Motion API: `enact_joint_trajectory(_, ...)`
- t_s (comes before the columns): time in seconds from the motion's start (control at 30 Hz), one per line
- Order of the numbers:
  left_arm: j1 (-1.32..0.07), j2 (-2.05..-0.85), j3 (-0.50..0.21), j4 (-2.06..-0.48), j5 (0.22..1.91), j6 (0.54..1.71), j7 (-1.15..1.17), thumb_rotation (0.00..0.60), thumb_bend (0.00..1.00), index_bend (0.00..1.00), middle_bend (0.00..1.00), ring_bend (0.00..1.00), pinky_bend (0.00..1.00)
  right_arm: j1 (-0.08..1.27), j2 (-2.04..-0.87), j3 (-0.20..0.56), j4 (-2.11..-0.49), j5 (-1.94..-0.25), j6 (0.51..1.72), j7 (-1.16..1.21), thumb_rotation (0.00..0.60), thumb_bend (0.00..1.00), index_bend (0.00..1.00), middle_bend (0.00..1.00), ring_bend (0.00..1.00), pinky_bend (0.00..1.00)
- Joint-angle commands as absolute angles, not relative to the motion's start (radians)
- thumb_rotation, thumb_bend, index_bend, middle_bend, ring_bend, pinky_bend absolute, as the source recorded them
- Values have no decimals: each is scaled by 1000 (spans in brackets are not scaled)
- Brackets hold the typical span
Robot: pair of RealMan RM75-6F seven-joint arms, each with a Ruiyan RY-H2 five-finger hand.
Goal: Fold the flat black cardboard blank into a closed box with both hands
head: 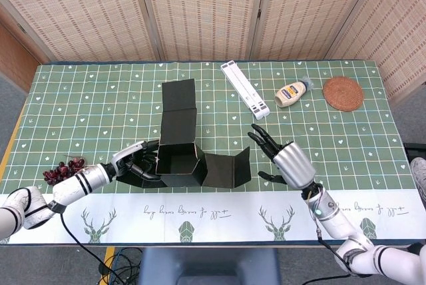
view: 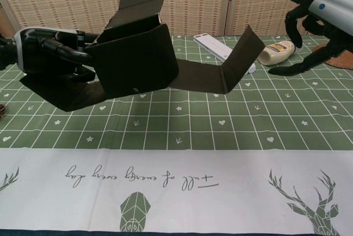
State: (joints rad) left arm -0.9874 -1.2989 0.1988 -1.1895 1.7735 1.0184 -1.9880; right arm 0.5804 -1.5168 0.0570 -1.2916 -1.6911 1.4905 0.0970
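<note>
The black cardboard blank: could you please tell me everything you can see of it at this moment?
The black cardboard blank is matte black card, partly folded: an open-topped box body, a long creased lid panel reaching away across the green checked tablecloth, and a side strip to its right ending in an upturned flap. The left hand grips its left wall, tilting the body up off the cloth. The right hand hangs open, clear of it.

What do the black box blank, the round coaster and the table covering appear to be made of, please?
Black box blank: thin matte cardboard, judging by its crisp fold lines and panels standing stiffly.
Round coaster: probably woven rattan or similar fibre; brown, with a faint ringed texture.
Table covering: likely printed cloth or vinyl; green grid with hearts, lying flat, sheen unclear.
</note>
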Motion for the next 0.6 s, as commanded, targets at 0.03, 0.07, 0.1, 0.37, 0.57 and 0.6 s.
enact_joint_trajectory(0.03,-999,-1288,211,-1179,1786,1038,-2036,600,63,253,228,470,775,585,-1597,78,-1221,-1712,1521,84,600,0,0,0,688,1000)
enact_joint_trajectory(0.07,-1001,-1287,214,-1176,1789,1041,-2047,600,63,253,228,470,775,587,-1615,81,-1205,-1716,1526,81,600,0,0,0,681,1000)
enact_joint_trajectory(0.1,-1005,-1285,218,-1173,1792,1045,-2059,600,63,253,228,470,775,590,-1637,84,-1184,-1720,1532,81,600,0,0,0,676,1000)
enact_joint_trajectory(0.37,-1018,-1272,240,-1160,1807,1068,-2111,600,63,253,228,470,775,603,-1774,107,-1038,-1744,1595,119,600,0,0,0,652,1000)
enact_joint_trajectory(0.57,-1026,-1268,259,-1157,1821,1078,-2117,600,63,253,228,469,775,637,-1871,129,-919,-1772,1649,145,600,0,0,0,651,1000)
enact_joint_trajectory(0.6,-1028,-1269,263,-1156,1824,1078,-2114,600,63,253,228,469,775,646,-1885,133,-900,-1778,1659,149,600,0,0,0,651,1000)
